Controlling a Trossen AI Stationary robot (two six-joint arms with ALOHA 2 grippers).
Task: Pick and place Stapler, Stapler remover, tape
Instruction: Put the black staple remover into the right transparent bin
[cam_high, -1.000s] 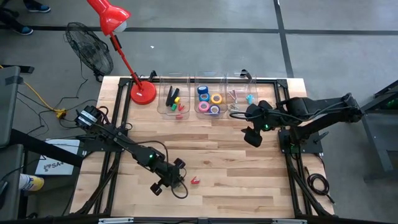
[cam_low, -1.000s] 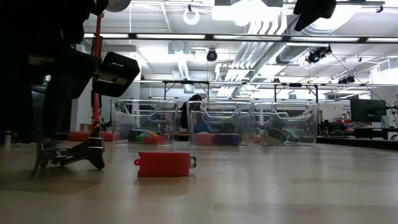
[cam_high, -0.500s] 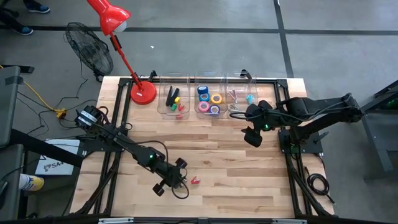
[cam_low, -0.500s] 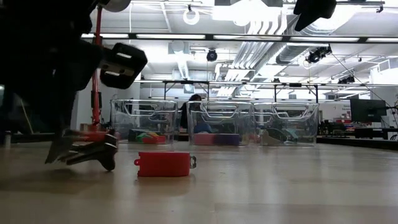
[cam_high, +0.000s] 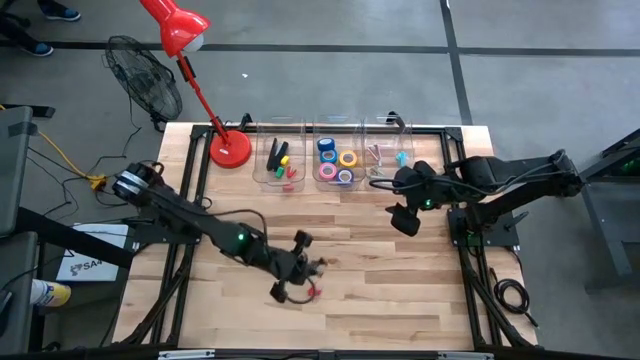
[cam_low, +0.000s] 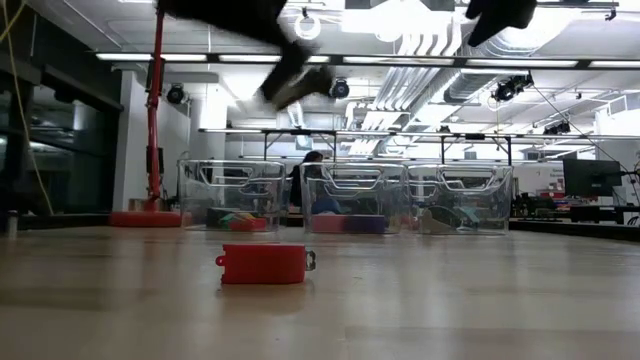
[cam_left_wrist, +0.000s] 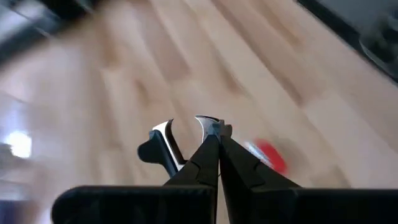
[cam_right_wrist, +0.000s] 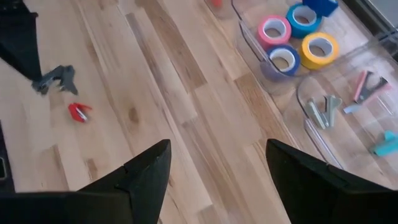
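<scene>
My left gripper (cam_high: 311, 265) is shut on a black staple remover with silver claws (cam_left_wrist: 163, 134), held up over the table's middle near the front. It also shows far off in the right wrist view (cam_right_wrist: 56, 78). A small red stapler (cam_high: 313, 291) lies flat on the wood just below it (cam_low: 262, 263). Rolls of tape (cam_right_wrist: 303, 37), pink, yellow and three blue, sit in the middle clear bin (cam_high: 337, 160) at the far edge. My right gripper (cam_high: 405, 220) hangs open, high over the table's right half. My left gripper pinches the staple remover between its two fingertips, on the black body next to one silver claw (cam_left_wrist: 211, 126). The other claw arm (cam_left_wrist: 155, 146) juts out sideways past the fingers. The fingers slant downward, and the remover is lifted clear of the table.
Three clear bins stand in a row at the far edge; the left one (cam_high: 282, 160) holds markers and small items, the right one (cam_high: 388, 158) metal pieces. A red lamp's base (cam_high: 229, 150) sits at the far left. Bare wood (cam_high: 400, 290) lies between the arms.
My left gripper has shut on the staple remover and lifted it clear of the table. It has risen, moved toward the table's right edge and tipped up toward level. The red stapler has stayed where it lay.
</scene>
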